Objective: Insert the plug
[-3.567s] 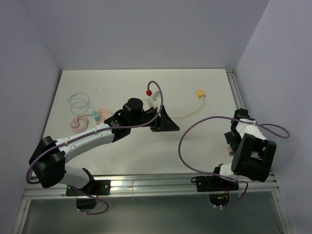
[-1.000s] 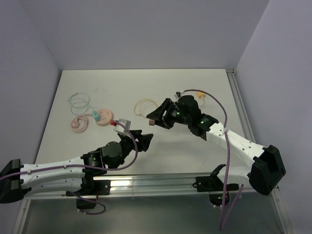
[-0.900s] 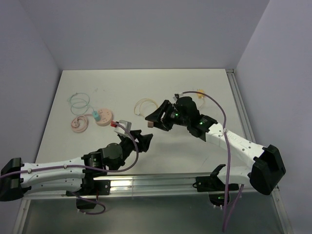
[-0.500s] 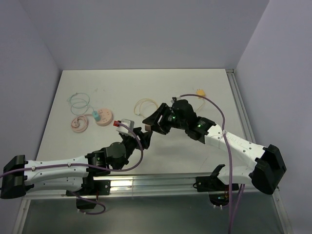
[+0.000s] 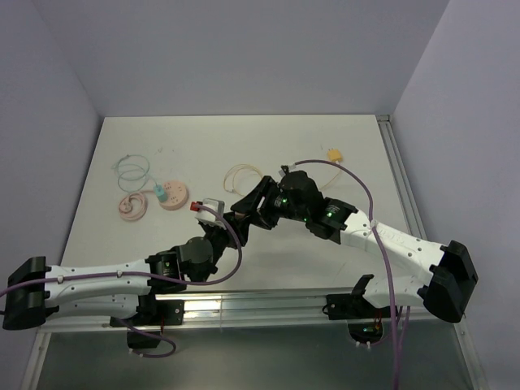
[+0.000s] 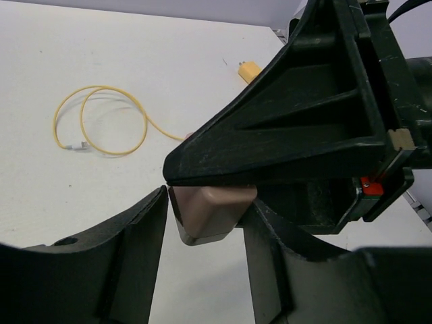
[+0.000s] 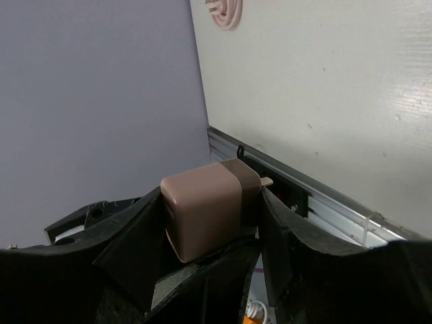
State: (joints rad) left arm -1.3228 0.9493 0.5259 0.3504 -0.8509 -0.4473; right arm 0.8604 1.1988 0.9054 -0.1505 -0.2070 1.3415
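Found the plug (image 7: 202, 214), a tan block with a darker brown band at one end, clamped in the right gripper (image 7: 212, 199), seated between its two black fingers (image 7: 138, 250) and held up off the table (image 5: 162, 146). Noted a small metal prong (image 7: 268, 181) jutting from the banded end. Placed the meeting point, in the top view, slightly nearer than the table's middle, with the right arm (image 5: 366, 231) stretched in from the right and the left arm (image 5: 106, 276) reaching from the near left corner, wrists almost nose to nose. Saw the left gripper (image 6: 206, 198) set under the same block, one finger (image 6: 138, 250) just beside each flank of it, the right gripper's black finger lying across the top. Could not tell the left pincer's state for certain: fingers spread to about the block's width, pressing on it or merely alongside, impossible to say from the wrist view. Spotted a thin yellow cable (image 6: 101, 121) looped flat on the table beyond the grippers, with a yellow connector (image 6: 250, 69) farther back and to the right. Made out two pink round pieces (image 5: 130, 207) and a coil of pale green wire (image 5: 130, 166) close together on the table's left side.
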